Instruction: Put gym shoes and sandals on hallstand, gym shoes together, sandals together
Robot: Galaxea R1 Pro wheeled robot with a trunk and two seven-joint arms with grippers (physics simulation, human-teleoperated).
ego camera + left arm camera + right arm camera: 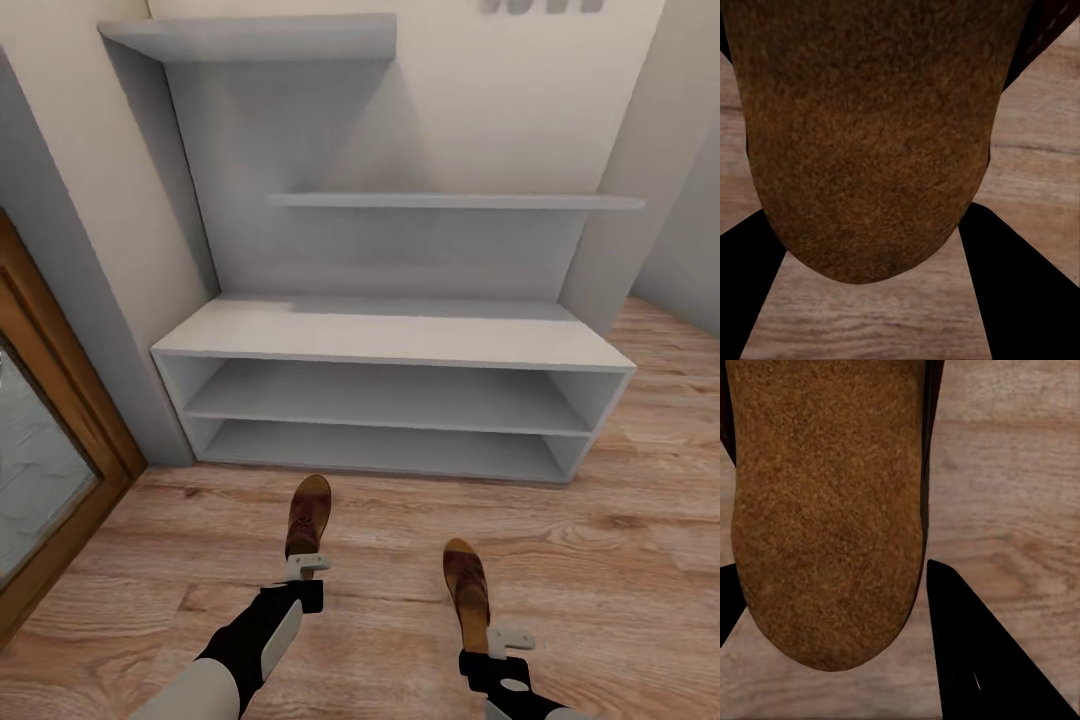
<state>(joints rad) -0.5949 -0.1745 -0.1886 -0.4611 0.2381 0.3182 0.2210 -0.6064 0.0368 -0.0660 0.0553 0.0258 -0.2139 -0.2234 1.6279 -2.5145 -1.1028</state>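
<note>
Both sandals in hand, facing the rack. My left tool (307, 572) is closed on the heel of one dark brown leather sandal with tan footbed (307, 515); my right tool (500, 640) grips the heel of the second brown sandal (466, 585). Each sandal points toward the low white open hallstand (390, 340), toe forward, over the light-brown wood-plank floor (620, 560). In the wrist views each tan footbed (866, 135) (825, 510) sits between the dark fingers with floor behind; whether the soles clear the floor I cannot tell. Gym shoes: not located here.

Step in hand, as I judge it: carry both to the rack's flat top. Lift first, keep heels level so the toes don't droop, advance evenly, set down side by side, well inside the front edge.
</note>
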